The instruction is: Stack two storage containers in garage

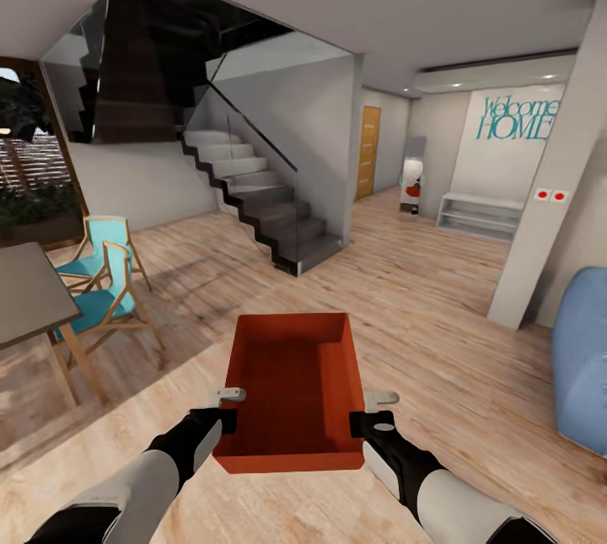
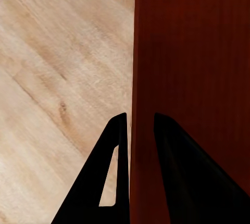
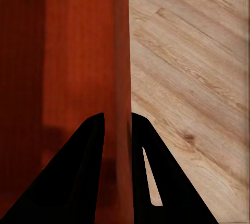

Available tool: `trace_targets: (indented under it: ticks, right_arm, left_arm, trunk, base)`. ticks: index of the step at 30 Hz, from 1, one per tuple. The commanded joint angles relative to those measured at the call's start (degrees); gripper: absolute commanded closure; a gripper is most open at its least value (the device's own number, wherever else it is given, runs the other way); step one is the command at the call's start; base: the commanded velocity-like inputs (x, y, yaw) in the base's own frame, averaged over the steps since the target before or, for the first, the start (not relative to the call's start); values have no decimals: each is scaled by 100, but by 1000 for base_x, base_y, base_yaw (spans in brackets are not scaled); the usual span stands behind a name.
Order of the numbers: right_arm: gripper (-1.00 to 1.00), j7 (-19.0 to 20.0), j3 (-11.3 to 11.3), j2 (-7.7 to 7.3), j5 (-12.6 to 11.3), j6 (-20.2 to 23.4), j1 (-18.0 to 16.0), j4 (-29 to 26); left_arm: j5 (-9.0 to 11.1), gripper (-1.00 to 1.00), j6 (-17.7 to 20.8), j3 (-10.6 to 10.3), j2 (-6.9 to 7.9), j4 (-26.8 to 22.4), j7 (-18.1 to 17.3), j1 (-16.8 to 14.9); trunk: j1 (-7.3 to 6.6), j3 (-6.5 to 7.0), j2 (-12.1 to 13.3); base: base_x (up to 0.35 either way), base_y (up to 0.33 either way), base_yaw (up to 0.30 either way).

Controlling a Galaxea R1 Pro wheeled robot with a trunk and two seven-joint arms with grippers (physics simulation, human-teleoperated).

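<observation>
You're mid-carry: left gripper (image 1: pixel 229 411) and right gripper (image 1: pixel 367 412) each pinch a wall of the orange-red rectangular bin (image 1: pixel 291 384) between them; steer garage-ward, level.

matt orange-red container (image 1: pixel 291 392); light wood plank floor (image 1: pixel 421 291); glass stair rail (image 1: pixel 253 131)

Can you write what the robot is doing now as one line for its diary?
room: wood floor, stairs | container: carried | left gripper: pinches its wall | right gripper: pinches opposite wall

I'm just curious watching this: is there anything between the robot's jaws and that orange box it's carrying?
No. Each gripper, left and right, already straddles a side wall of the storage container, one jaw inside, one outside, with nothing visible in between.
</observation>
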Motion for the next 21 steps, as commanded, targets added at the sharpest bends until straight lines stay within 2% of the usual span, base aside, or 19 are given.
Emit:
trace_targets:
  ticks: [1,21]
  right_arm:
    - [100,-20,-73,-7,20,-67,-11,-227]
    - [100,-20,-75,-12,20,-67,-11,-227]
  left_arm:
    - [5,100,38,10,80,-3,30,3]
    - [5,100,40,10,80,-3,30,3]
  trunk:
    - [3,-10,-12]
    - [3,50,-12]
  base:
    - [0,0,-228]
    - [0,0,-229]
